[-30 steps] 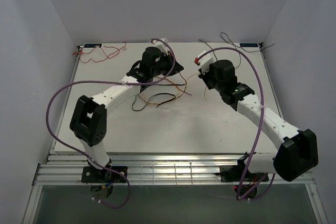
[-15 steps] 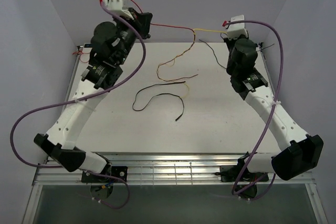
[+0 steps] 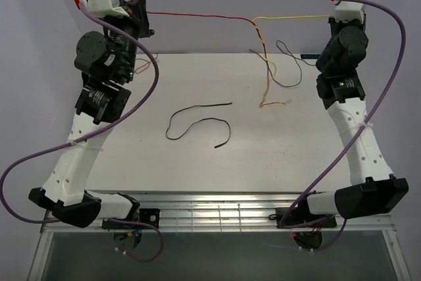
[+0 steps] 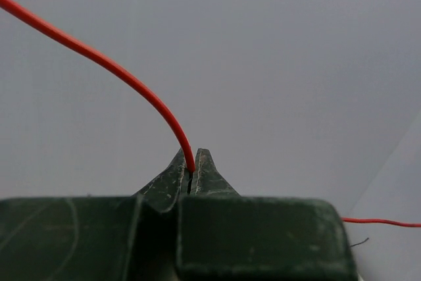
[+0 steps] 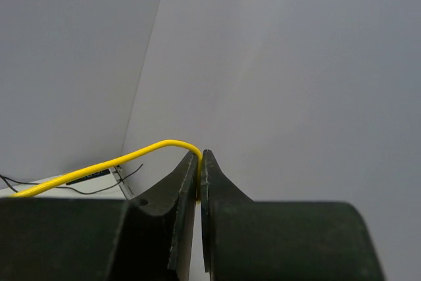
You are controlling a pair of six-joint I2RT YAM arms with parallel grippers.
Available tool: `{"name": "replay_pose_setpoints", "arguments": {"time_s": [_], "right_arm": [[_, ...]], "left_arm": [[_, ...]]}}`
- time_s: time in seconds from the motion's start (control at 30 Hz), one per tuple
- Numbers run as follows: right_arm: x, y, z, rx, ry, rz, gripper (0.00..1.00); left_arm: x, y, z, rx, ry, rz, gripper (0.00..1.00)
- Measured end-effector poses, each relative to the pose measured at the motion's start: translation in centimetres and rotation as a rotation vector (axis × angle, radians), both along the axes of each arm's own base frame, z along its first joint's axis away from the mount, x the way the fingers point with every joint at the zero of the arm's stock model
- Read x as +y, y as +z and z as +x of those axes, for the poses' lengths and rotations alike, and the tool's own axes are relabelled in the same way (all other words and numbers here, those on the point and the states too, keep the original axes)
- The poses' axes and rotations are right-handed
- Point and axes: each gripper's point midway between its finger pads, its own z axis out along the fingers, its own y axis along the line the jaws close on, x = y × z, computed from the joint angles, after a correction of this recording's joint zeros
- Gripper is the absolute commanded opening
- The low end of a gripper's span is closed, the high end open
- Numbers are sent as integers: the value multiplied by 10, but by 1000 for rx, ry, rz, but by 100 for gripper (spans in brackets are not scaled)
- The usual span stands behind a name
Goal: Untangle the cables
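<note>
My left gripper (image 3: 146, 18) is raised high at the back left and shut on the red cable (image 3: 197, 15); in the left wrist view the red cable (image 4: 118, 74) comes out of the closed tips (image 4: 193, 162). My right gripper (image 3: 331, 19) is raised at the back right and shut on the yellow cable (image 3: 296, 16); it also shows in the right wrist view (image 5: 118, 159), pinched at the tips (image 5: 199, 162). Red and yellow meet in mid-air, twist together (image 3: 265, 57) and hang down to the table. A black cable (image 3: 197, 120) lies loose on the table.
The white table (image 3: 289, 162) has walls on three sides. Another thin black cable (image 3: 286, 64) lies at the back right. A bit of red wire (image 3: 150, 64) shows at the back left behind my left arm. Purple hoses loop along both arms.
Both grippers have risen and moved further apart, stretching red and yellow into a taut line. The twisted part has lifted and shifted right. The black cable stays on the table.
</note>
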Motion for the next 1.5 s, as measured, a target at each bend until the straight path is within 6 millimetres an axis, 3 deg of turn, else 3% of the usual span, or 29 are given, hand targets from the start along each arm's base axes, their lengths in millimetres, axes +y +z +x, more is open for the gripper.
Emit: {"name": "replay_pose_setpoints", "arguments": {"time_s": [0.2, 0.43, 0.7, 0.8, 1.0, 1.17, 1.5], "right_arm": [[-17, -7, 9, 50, -38, -7, 8], [-49, -6, 3, 66, -112, -2, 8], [-90, -7, -8, 86, -199, 2, 8], [-101, -9, -11, 93, -227, 6, 8], [-117, -11, -15, 111, -255, 14, 8], [-130, -8, -23, 106, -290, 16, 8], [-165, 1, -48, 96, -391, 15, 8]], "left_arm": [[41, -6, 17, 30, 115, -3, 0], [98, -21, 54, 96, 222, -36, 0], [198, -70, 106, 237, 305, -115, 0], [225, -91, 117, 287, 323, -152, 0], [262, -118, 131, 356, 296, -220, 0], [288, -132, 131, 395, 336, -250, 0], [313, -112, 118, 366, 372, -254, 0]]}}
